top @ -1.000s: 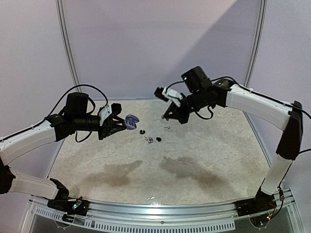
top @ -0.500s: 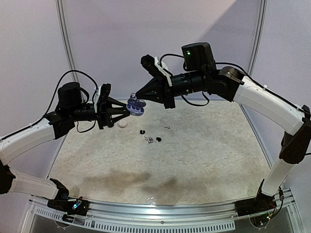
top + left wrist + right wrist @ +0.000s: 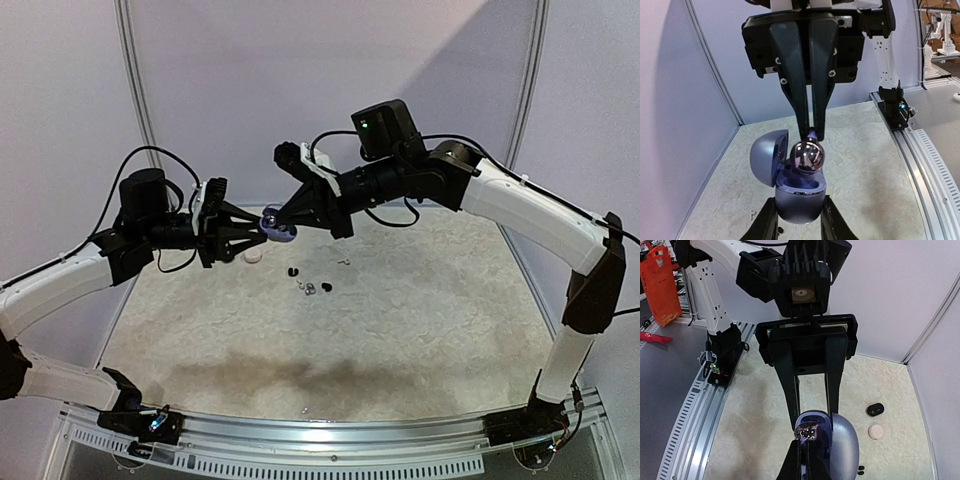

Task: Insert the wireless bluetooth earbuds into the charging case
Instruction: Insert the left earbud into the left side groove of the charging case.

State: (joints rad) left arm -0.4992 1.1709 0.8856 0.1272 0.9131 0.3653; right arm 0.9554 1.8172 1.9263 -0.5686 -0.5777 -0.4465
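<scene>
Meeting in mid-air above the far left of a pale, mottled, stone-textured desk (image 3: 420, 320): two white-and-black arms. Gripping the rounded base of a glossy blue-violet, pebble-shaped charging case (image 3: 799, 197) between the left gripper (image 3: 799, 220) jaws, hinged lid swung open toward the far side of the desk. Pinching a shiny, chrome-like rounded earbud (image 3: 808, 155) at the tips of the narrow black right gripper (image 3: 810, 134) jaws, closed tight on it. Resting against the rim of the case's open cavity, that earbud, not yet seated. Lying on the desk below, well apart from the case: a small white round object (image 3: 254, 255), two glossy black earbuds (image 3: 293, 271) (image 3: 327, 287) and a cluster of tiny silver-grey pieces (image 3: 309, 288), too small to make out.
</scene>
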